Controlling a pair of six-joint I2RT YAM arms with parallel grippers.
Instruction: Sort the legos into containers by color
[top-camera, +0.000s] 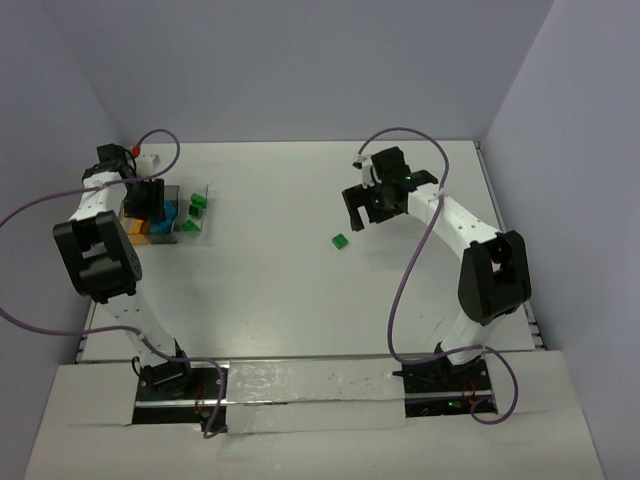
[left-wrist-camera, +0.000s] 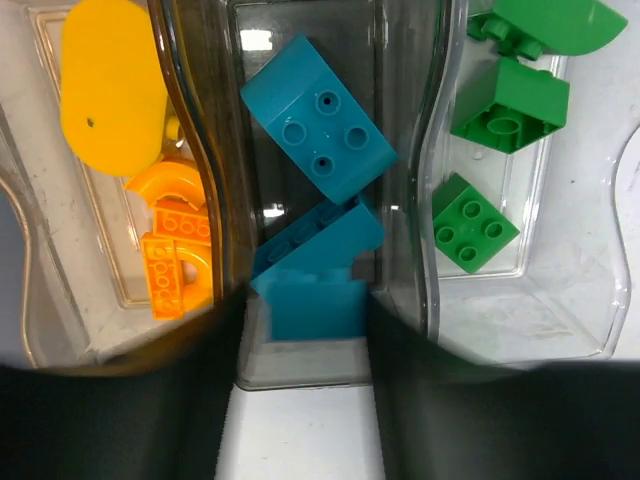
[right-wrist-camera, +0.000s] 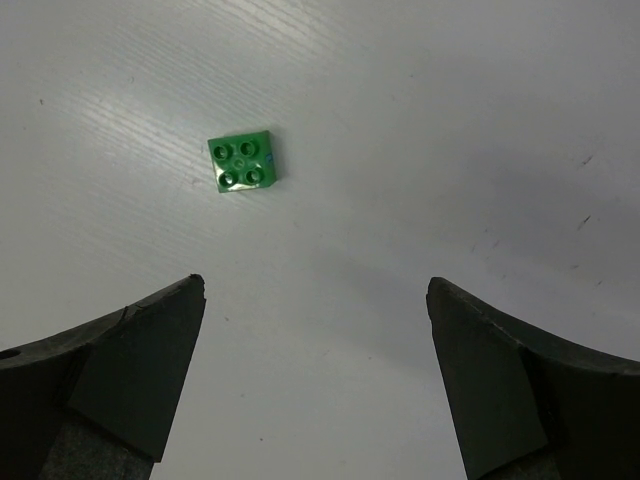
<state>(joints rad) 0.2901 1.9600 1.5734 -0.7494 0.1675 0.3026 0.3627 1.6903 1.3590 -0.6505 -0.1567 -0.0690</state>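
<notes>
In the left wrist view three see-through trays stand side by side. The left tray (left-wrist-camera: 40, 300) holds a yellow piece (left-wrist-camera: 110, 85) and orange curved pieces (left-wrist-camera: 175, 250). The smoky middle tray (left-wrist-camera: 300, 372) holds teal bricks (left-wrist-camera: 320, 125). The clear right tray (left-wrist-camera: 560, 320) holds green bricks (left-wrist-camera: 478, 222). My left gripper (left-wrist-camera: 305, 400) is open, its fingers astride the smoky tray's near end, with one teal brick (left-wrist-camera: 310, 308) lying between them. My right gripper (right-wrist-camera: 315, 330) is open and empty above the table. A lone green brick (right-wrist-camera: 242, 162) lies ahead of it, to the left.
From above, the trays (top-camera: 205, 232) sit at the far left under the left gripper (top-camera: 152, 205). The lone green brick (top-camera: 340, 241) lies mid-table, just in front of the right gripper (top-camera: 357, 218). Walls enclose the table on three sides.
</notes>
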